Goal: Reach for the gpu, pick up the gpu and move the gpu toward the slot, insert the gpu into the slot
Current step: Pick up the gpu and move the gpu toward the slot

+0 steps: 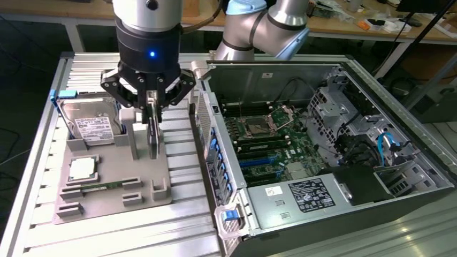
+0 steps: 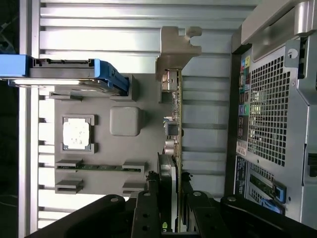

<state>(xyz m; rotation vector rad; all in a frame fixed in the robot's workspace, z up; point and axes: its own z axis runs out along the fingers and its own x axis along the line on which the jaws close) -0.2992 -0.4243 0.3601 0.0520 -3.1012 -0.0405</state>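
The gpu (image 1: 153,134) hangs upright from the gripper, lifted above the edge of the grey tray (image 1: 100,208) nearest the computer case (image 1: 400,176). In the wrist view its silver bracket (image 2: 176,47) reaches past the tray's end, over the slatted table (image 1: 143,233). The gripper (image 1: 151,110) holds the card from above. Its jaws are drawn in narrow, with one finger on each face (a grip, by the look of it, the board pinched between the pads). The card's lower edge is clear of the tray.

The tray holds other parts. A hard drive (image 1: 89,127) in a blue frame leans in the far corner on the exterior view's left. A square processor (image 1: 82,168) sits in a pocket near the tray's middle, and a narrow green memory stick (image 1: 100,187) lies in a cradle toward the near edge.

The tray rests on the table just beside the case, which is open on its upper side. Inside lie the motherboard (image 1: 268,136), with its expansion slots (image 1: 250,160) toward the tray, a power supply (image 1: 307,195) with a white label in the near corner, and a metal drive cage (image 1: 335,104) with cables farther back.
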